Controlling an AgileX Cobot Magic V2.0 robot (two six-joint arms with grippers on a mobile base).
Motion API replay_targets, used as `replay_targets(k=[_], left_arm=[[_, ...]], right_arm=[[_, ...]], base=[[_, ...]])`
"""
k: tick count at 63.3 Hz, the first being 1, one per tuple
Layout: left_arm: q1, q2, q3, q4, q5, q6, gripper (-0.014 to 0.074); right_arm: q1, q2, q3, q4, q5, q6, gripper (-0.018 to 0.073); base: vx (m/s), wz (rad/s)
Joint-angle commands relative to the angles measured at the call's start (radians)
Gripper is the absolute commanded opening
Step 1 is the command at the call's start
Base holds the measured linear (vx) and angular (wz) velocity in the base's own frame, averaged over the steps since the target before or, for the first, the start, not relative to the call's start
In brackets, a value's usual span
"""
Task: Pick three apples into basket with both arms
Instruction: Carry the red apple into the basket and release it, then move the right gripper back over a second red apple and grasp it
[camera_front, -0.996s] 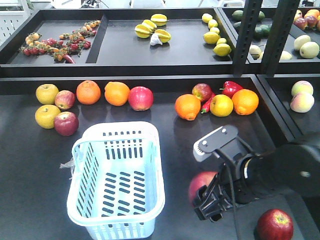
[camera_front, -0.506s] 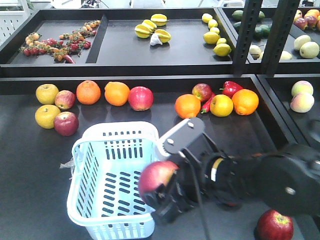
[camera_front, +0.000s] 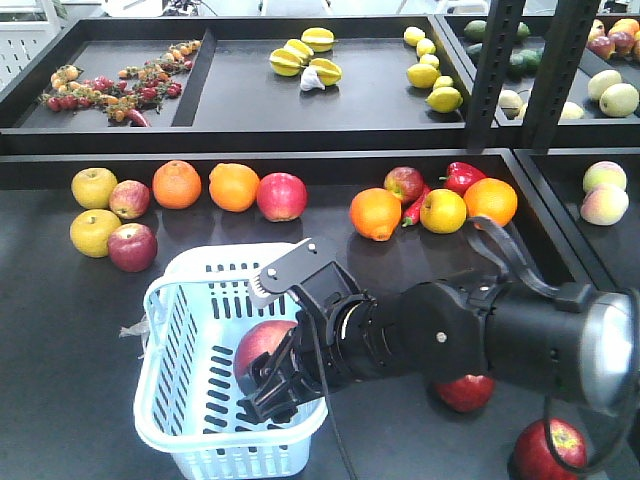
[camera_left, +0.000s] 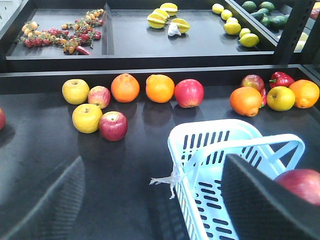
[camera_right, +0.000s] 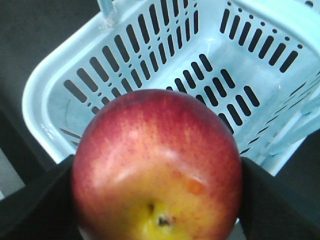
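Note:
My right gripper (camera_front: 268, 378) is opening around a dark-red apple (camera_front: 262, 348) low inside the pale blue basket (camera_front: 160, 300), near its right wall. In the right wrist view the apple (camera_right: 157, 165) fills the space between the black fingers (camera_right: 35, 205), with the basket's slotted floor (camera_right: 240, 55) below. A second apple (camera_front: 466, 392) lies half hidden under the right arm, and a third apple (camera_front: 548, 450) sits at the bottom right. My left gripper (camera_left: 155, 210) is open and empty, raised well above the table; it is outside the front view.
Along the back of the table runs a row of fruit: yellow apples (camera_front: 94, 187), oranges (camera_front: 177, 184), a red apple (camera_front: 281, 196) and a red pepper (camera_front: 462, 176). Another dark-red apple (camera_front: 132, 247) lies left of the basket. A raised shelf and a black post (camera_front: 500, 70) stand behind.
The right arm has swung left with the apple, from the table right of the basket to the basket's inside. The apple under the arm has come into view.

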Motion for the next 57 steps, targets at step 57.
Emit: replay_targets(k=[57], left_arm=[[0.0, 0.008, -0.028, 0.009, -0.064, -0.009, 0.0533]], right_arm=[[-0.204, -0.227, -0.034, -0.24, 0.26, 0.106, 0.0621]], base=[[0.0, 0.0]])
